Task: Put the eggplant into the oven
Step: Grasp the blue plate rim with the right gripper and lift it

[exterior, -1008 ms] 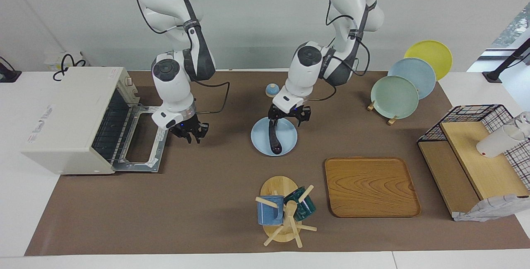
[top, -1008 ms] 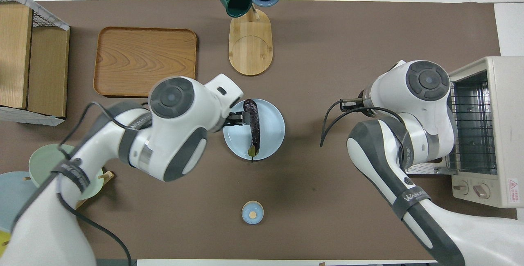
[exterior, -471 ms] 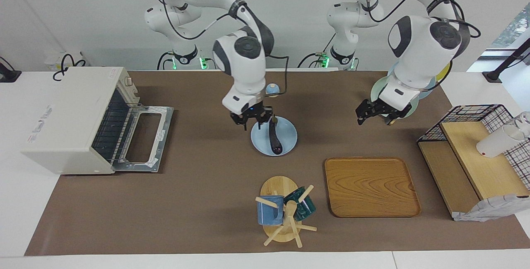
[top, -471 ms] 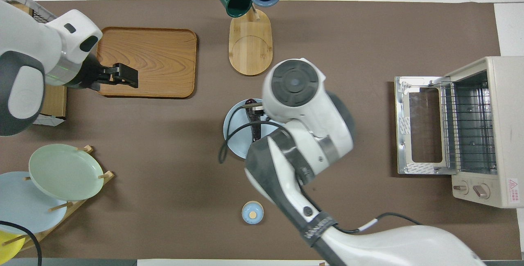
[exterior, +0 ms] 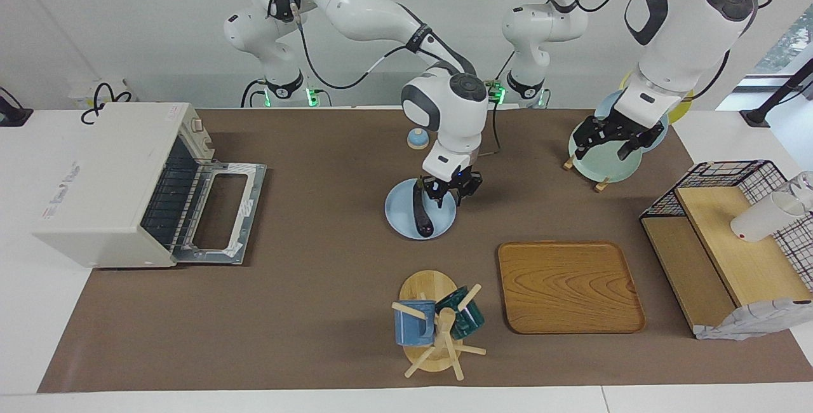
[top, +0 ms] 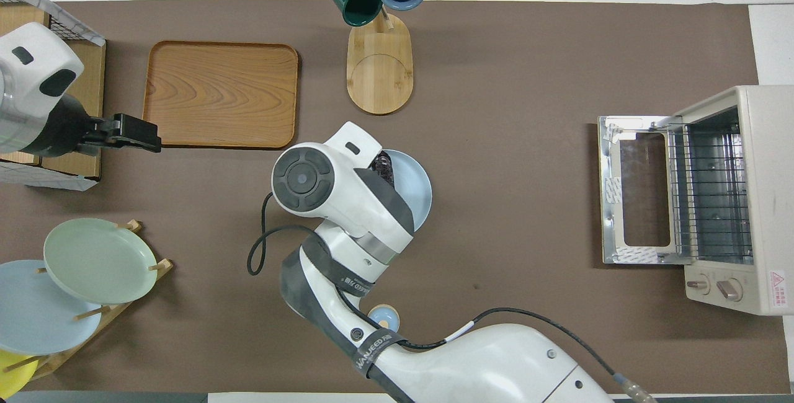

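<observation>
Brown mat: right gripper [exterior: 448, 192] swung from oven [exterior: 108, 184] to the plate's [exterior: 401, 213] one-o'clock rim beside the eggplant [exterior: 421, 216] (claw width: part open), left gripper [exterior: 613, 136] withdrawn, spread wide, so pickup looks next.

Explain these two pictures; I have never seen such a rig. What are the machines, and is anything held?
Two robot arms with two-finger grippers work at a table. One picture faces them from across the table; the other looks down from above their end. The eggplant lies on a light blue plate. The right gripper is low at the plate's rim, beside the eggplant; whether it grips, I cannot tell. The left gripper, open and empty, hangs near the wooden tray. The oven stands open at the right arm's end. There are also a rack of plates and a mug tree.
</observation>
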Robot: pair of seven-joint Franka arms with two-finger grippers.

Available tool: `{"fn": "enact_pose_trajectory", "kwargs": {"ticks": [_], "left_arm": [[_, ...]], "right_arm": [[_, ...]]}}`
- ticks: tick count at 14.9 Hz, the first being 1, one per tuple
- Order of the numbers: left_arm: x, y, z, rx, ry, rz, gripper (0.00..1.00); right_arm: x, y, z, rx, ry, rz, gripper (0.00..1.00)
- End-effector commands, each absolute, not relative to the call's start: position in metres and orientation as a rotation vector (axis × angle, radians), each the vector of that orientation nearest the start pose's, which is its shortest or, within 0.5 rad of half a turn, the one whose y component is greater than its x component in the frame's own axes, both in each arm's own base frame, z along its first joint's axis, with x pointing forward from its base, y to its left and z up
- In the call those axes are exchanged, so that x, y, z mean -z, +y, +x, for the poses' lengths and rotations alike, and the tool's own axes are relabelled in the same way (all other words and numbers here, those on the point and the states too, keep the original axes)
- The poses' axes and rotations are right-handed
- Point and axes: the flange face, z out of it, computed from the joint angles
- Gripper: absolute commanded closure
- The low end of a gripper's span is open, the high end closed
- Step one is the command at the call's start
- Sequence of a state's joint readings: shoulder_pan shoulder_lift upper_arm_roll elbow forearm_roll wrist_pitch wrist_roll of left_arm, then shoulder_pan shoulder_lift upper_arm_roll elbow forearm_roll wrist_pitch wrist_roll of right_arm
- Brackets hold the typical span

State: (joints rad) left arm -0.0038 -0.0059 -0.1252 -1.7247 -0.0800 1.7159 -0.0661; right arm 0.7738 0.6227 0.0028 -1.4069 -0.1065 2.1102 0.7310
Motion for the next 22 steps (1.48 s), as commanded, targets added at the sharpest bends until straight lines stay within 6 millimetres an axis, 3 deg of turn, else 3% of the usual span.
{"fn": "enact_pose_trajectory", "kwargs": {"ticks": [1,3,6,10,11,13,16,19,20,22], "left_arm": [[-0.570,-0.077,0.542,-0.034,0.093,-3.197,0.00],[-0.571,-0.077,0.537,-0.070,0.092,-3.193,0.00],[-0.567,-0.081,0.530,-0.119,0.110,-3.173,0.00],[-0.588,-0.076,0.532,-0.103,0.147,-3.099,0.00],[-0.594,-0.076,0.533,-0.103,0.144,-3.100,0.00],[-0.598,-0.081,0.535,-0.088,0.146,-3.103,0.00],[-0.597,-0.081,0.540,-0.062,0.132,-3.121,0.00],[-0.597,-0.077,0.539,-0.062,0.132,-3.118,0.00],[-0.598,-0.078,0.538,-0.059,0.135,-3.117,0.00],[-0.596,-0.078,0.538,-0.062,0.132,-3.119,0.00]], "right_arm": [[-0.350,0.515,0.524,0.255,-0.140,-3.114,0.53],[-0.336,0.521,0.509,0.239,-0.177,-3.125,0.52],[-0.319,0.514,0.500,0.236,-0.189,-3.122,0.52],[-0.308,0.508,0.492,0.226,-0.195,-3.125,0.56],[-0.305,0.506,0.490,0.222,-0.204,-3.134,0.66],[-0.305,0.503,0.488,0.223,-0.223,-3.157,1.00],[-0.303,0.496,0.486,0.255,-0.297,-3.210,1.00],[-0.323,0.464,0.496,0.240,-0.391,-3.508,1.00],[-0.333,0.453,0.498,0.221,-0.355,-3.538,1.00],[-0.351,0.410,0.517,0.178,-0.238,-3.570,1.00]]}}
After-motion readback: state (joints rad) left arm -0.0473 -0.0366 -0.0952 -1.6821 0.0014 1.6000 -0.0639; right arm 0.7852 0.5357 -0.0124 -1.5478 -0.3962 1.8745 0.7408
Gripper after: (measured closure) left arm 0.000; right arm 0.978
